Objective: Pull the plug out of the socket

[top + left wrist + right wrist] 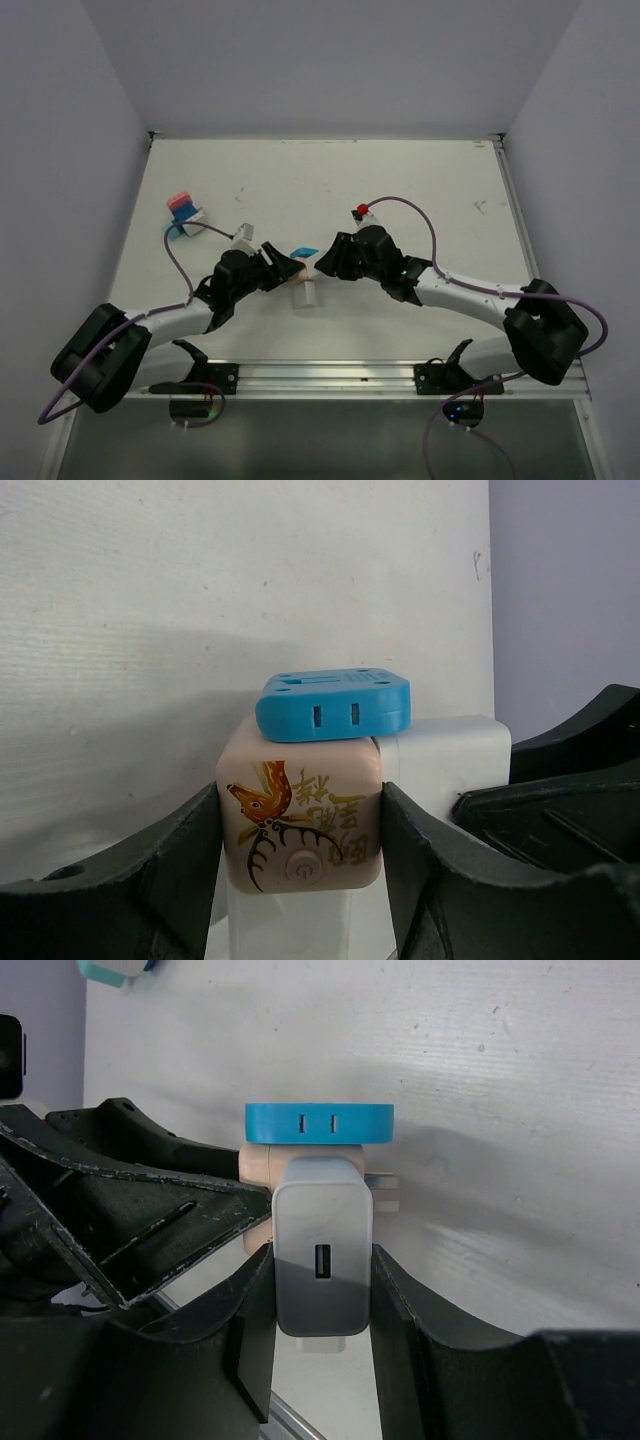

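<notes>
Left gripper [300, 830] clamps the beige printed cube socket [320, 770]; right gripper [322, 1280] clamps the white boxy USB charger plug [322, 1225]. Both grasps done. Plug looks seated against socket, so the pull is left.

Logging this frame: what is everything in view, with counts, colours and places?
socket cube: 1, beige with orange-brown print, table centre
adapter: 1, blue, sitting on the cube
plug: 1, white with a USB port, against the cube's side
white piece: 1, just below the cube, identity unclear
pink block: 1, pink, far left of the table
small blue piece: 1, beside the pink block
table: 1, white
cables: purple, along both arms
left gripper: 1, black, clamped on the cube
right gripper: 1, black, clamped on the plug
</notes>
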Action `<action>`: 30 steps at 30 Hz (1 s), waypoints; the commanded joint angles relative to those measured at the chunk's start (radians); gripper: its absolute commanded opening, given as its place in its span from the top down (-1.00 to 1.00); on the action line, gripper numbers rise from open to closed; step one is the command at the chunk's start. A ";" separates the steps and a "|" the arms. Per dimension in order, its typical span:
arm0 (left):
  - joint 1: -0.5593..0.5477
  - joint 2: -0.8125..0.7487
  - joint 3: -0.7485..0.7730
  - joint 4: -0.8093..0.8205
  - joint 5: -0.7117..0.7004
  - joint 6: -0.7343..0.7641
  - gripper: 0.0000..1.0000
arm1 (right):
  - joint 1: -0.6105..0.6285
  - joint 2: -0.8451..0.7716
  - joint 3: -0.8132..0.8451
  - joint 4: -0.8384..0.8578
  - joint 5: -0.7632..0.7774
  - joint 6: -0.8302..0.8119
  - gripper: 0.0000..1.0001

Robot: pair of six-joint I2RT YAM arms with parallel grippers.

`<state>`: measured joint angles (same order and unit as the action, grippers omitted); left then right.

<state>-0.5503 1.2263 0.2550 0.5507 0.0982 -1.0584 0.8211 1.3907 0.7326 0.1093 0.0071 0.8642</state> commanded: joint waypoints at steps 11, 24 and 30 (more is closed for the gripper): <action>0.023 0.041 0.070 -0.274 -0.230 0.021 1.00 | -0.076 -0.191 -0.059 0.003 0.093 -0.019 1.00; -0.010 0.030 0.182 -0.365 -0.272 0.023 1.00 | -0.053 -0.081 0.004 -0.020 0.036 -0.042 1.00; -0.057 0.038 0.253 -0.414 -0.310 0.035 1.00 | -0.030 -0.030 0.085 -0.091 0.042 -0.071 1.00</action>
<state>-0.6125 1.2510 0.4629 0.2386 -0.0055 -1.0706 0.7872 1.3693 0.7475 0.0727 0.0097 0.8497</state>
